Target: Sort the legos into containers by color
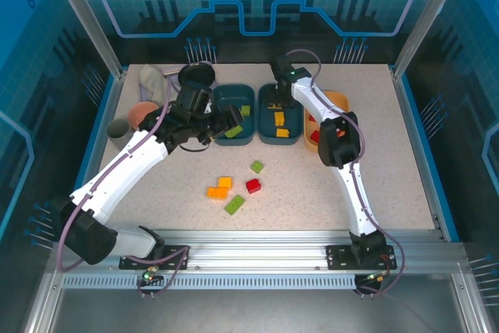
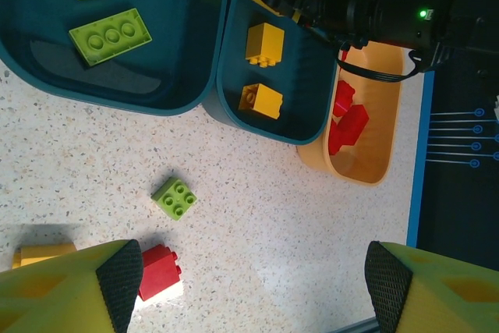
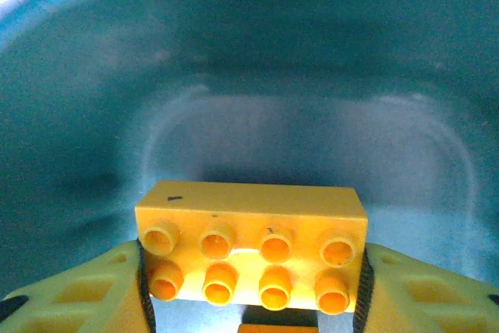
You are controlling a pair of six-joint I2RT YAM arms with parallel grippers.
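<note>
From above, the left arm (image 1: 132, 163) reaches to the near left corner of the left teal tub (image 1: 234, 97), which holds green legos. The right arm (image 1: 316, 103) bends across to the far end of the middle teal tub (image 1: 267, 138), where yellow-orange ones lie. The yellow-orange tub (image 1: 337, 101) sits just beside that, partly under the right arm. Loose legos lie on the table (image 1: 374, 185) nearer the bases: a green square brick (image 1: 256, 167), a red brick (image 1: 253, 185), orange legos (image 1: 219, 188) and a green oblong brick (image 1: 234, 205). They are well apart from the right arm's end, so the left arm looks the nearer one for them.

At the left wrist, the left fingers (image 2: 62, 295) stand wide apart above the table with nothing between them. The red brick (image 2: 158, 272) sits just beside the pad of the finger on the left of this view, on its inner side and partly hidden, so its long axis cannot be told. The green square brick (image 2: 175, 197) lies further ahead, toward the tubs. Centring on the red one would likely take a sideways shift toward that finger.

At the right wrist, the right fingers (image 3: 86, 295) grasp a yellow-orange oblong brick (image 3: 249, 247), pads against its short ends. Its long axis runs from finger to finger and its studs face the camera. Teal tub wall lies behind it, so the brick seems to hang over the matching tub, and letting go looks like all the drop needs.
</note>
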